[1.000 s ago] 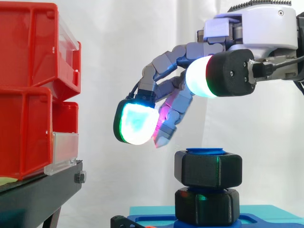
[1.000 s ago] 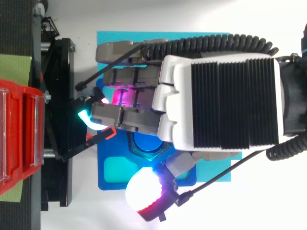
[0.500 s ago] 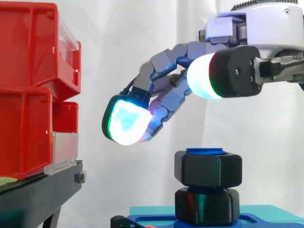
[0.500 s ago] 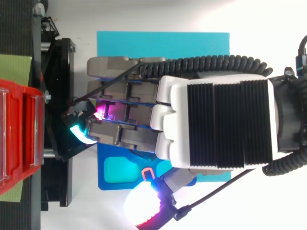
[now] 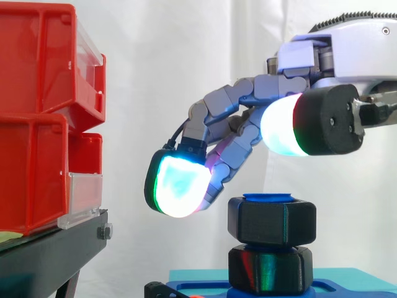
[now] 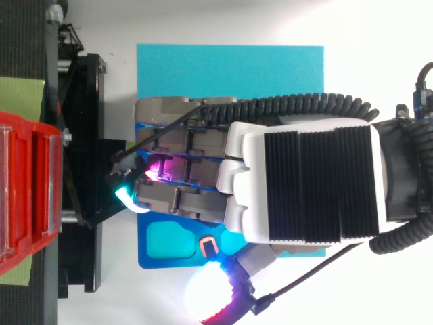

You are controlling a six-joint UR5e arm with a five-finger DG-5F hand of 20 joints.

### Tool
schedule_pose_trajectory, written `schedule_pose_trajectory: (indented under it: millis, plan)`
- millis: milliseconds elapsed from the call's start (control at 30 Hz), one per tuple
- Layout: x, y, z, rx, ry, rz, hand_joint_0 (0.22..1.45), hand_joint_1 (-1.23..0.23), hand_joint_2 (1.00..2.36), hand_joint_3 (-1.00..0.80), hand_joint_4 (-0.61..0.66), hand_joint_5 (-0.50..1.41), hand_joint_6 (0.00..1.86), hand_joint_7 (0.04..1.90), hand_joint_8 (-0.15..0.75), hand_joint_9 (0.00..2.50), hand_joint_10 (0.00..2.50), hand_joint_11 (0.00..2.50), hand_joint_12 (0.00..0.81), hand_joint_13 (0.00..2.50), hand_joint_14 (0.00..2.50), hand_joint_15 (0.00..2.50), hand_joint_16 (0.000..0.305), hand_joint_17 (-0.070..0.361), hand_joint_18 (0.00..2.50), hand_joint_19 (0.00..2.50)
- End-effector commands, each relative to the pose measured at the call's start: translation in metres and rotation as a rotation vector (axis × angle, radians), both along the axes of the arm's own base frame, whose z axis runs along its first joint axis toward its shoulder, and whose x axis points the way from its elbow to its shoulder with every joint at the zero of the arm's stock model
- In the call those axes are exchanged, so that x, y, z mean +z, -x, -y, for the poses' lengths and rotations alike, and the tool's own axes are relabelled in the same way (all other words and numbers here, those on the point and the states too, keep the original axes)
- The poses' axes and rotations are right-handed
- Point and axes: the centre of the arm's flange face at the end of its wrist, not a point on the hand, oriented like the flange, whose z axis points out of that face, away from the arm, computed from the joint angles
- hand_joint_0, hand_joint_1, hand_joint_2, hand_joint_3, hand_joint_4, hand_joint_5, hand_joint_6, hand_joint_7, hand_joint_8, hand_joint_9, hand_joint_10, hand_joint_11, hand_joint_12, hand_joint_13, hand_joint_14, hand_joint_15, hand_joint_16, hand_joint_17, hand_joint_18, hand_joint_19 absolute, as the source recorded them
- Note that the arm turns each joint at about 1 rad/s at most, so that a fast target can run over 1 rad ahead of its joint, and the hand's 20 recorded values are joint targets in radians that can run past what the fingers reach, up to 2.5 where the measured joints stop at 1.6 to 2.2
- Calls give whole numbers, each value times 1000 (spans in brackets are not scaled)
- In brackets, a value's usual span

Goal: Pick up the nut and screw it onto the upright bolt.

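- My hand (image 5: 347,49) hangs released: fingers loosely bent downward, thumb held apart from them, nothing grasped.
- Thumb pad (image 5: 282,130), glowing white, sits above the nut (image 5: 272,221) with clear air between.
- Nut is black and six-sided, seated near the top of the upright bolt (image 5: 268,197), whose blue end shows just over it.
- My glowing fingertips (image 5: 180,189) reach down on the nut's left, about level with its top, not touching.
- A second black hex piece (image 5: 270,268) sits under the nut, on a blue base (image 6: 169,240).
- Base rests on a cyan mat (image 6: 230,68).
- Beyond my fingertips: red bins (image 5: 37,124) on a black stand (image 5: 49,261).
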Motion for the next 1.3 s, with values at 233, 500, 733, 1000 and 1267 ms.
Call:
schedule_pose_trajectory:
  millis: [233, 500, 733, 1000, 1267]
  plan:
    - [-3, 3, 0, 3, -5, -26, 511, -152, 1000, -500, 190, -63, 505, 1166, 221, 626, 0, 0, 240, 613, 0, 0, 25, 55, 301, 0]
    - [-3, 4, 5, -1, -2, -35, 513, -163, 1000, -500, 162, -54, 504, 1288, 228, 650, 0, 0, 242, 635, 0, 0, 24, 54, 324, 0]
    - [-4, 4, 12, -10, -1, -36, 517, -174, 1000, -500, 126, -36, 502, 1449, 236, 690, 0, 0, 241, 648, 0, 0, 24, 53, 337, 0]
    - [-3, 4, 23, -19, 20, -31, 523, -190, 1000, -500, 125, -38, 572, 1428, 246, 734, 0, 0, 236, 669, 0, 0, 22, 50, 357, 0]
    - [-3, 5, 32, -12, 19, -31, 525, -198, 1000, -500, 128, -40, 631, 1320, 249, 766, 0, 0, 234, 689, 0, 0, 22, 50, 384, 0]
